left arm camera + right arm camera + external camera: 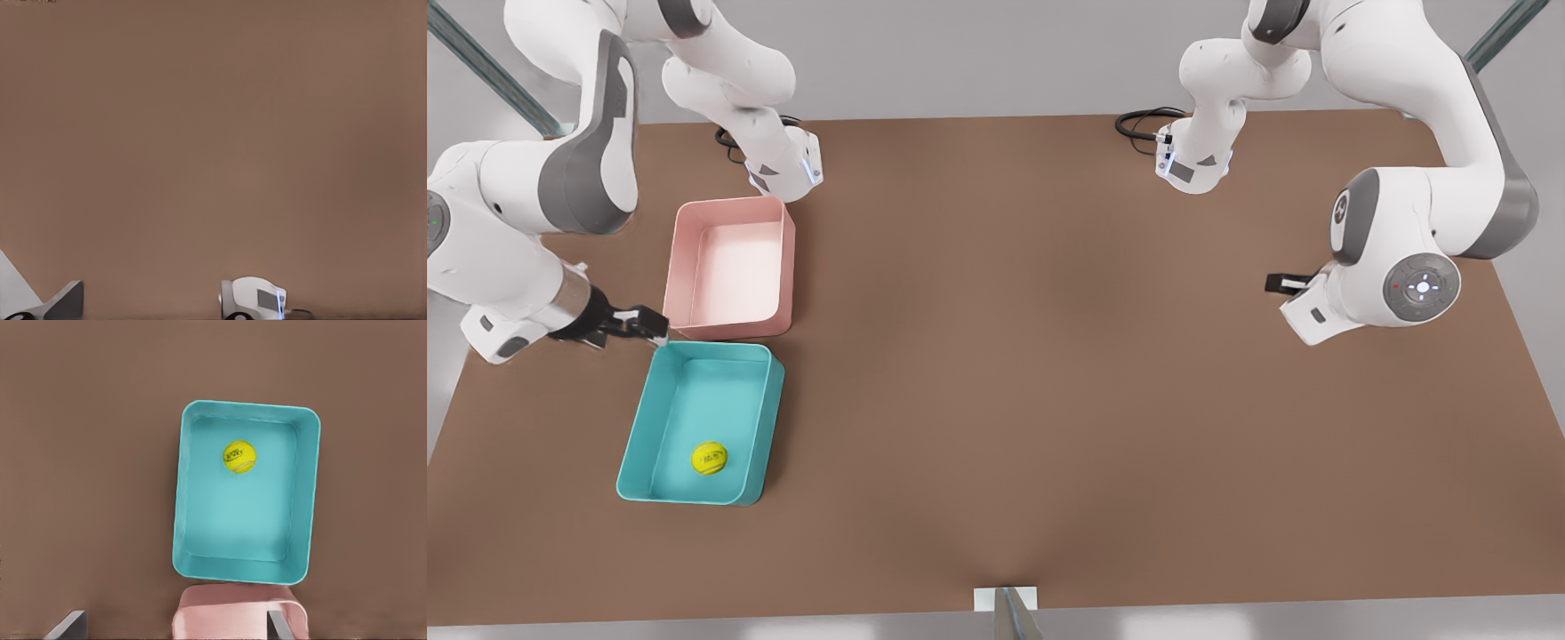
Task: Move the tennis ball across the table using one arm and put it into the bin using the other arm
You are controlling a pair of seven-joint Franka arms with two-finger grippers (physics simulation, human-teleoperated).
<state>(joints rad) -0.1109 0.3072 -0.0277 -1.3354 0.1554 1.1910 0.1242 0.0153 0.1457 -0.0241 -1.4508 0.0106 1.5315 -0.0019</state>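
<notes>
Tennis ball (709, 458) rests inside the teal bin (636, 427), toward its near end. Right gripper (647, 325), released and empty, hovers at the bin's 11 o'clock corner; the ball lies toward 5 o'clock from it. Left gripper (1280, 284) waits far off, grip unclear.

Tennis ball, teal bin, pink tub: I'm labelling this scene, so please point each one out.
tennis ball (710, 458): front view, middle of the ball, inside the teal bin.
teal bin (767, 418): front view, on its side wall.
pink tub (730, 204): front view, on its far rim.
</notes>
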